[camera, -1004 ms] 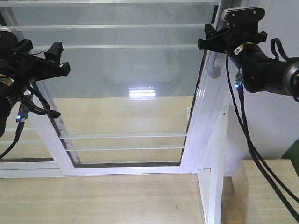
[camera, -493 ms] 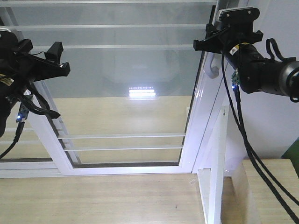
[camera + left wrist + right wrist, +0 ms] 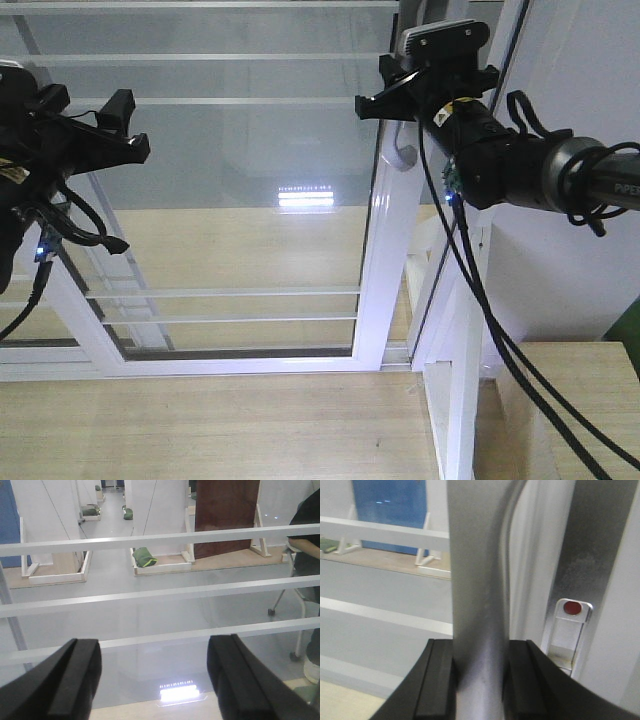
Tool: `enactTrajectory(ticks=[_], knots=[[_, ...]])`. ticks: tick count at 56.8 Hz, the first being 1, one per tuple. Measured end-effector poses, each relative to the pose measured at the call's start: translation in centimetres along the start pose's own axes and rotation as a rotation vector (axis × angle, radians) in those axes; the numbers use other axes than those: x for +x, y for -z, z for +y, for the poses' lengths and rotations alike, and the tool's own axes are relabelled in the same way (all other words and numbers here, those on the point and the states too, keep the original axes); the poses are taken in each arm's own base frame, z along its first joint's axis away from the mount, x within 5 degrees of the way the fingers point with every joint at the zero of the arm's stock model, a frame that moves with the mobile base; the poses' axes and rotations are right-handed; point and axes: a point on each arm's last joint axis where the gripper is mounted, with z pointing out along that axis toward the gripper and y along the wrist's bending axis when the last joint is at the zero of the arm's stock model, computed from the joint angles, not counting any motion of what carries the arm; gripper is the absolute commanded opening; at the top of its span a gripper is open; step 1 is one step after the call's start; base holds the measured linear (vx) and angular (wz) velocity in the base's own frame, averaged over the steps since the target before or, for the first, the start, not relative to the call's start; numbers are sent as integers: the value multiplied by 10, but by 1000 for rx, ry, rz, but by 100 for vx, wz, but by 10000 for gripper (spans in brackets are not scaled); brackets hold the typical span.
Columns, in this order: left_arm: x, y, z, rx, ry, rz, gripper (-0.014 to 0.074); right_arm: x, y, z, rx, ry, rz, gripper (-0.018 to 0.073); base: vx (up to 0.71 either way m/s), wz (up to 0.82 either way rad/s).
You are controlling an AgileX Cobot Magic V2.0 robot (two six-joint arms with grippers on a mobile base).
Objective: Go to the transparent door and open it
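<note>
The right gripper (image 3: 479, 680) is shut narrow on the handle (image 3: 477, 580), one black pad pressed to each side of the curved silver bar, gripping it part-way along its length. The handle is fixed to the right stile (image 3: 385, 260) of the door (image 3: 250, 150), which stands straight ahead of the robot. A dark gap shows between that stile and the white post (image 3: 455, 360) at the right, so the door looks part-way open. Beside the handle the wrist view shows a small latch (image 3: 570, 625) with a red dot. The left gripper (image 3: 155, 680) is spread wide and holds nothing, hanging just before the glass on the left side. The door is likely heavy and stiff, a large glass pane in a metal frame that slides on a floor track. It should answer to a steady sideways pull along the track rather than a tug toward the robot. The handle is smooth metal and may slip through the pads, so a grip at mid-bar seems best. The glass is fragile, so neither arm should press on it.
</note>
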Motion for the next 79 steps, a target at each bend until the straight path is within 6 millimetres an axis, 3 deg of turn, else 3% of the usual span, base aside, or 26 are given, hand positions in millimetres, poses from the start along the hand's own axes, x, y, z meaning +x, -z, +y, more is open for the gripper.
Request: enactTrajectory(ticks=[22,54,61,65,79], knots=[[0,0,0,0,0,0,565,-1,-2,28,-76,-6,-29,-6,0,1],[0,0,0,0,0,0,565,-2,4,45,-124,-59,-52,-3,0,0],[0,0,0,1,-2,-2,565,-14,24,105,-398,98,-126,-3,-1,-3],[0,0,0,1,-2,-3,565,-17,32,125,-490,154,-169,-1,-1,1],[-1,0,-1,12,-19,-5,565,-18,29,110,-436,134,-123,-1,0,0]])
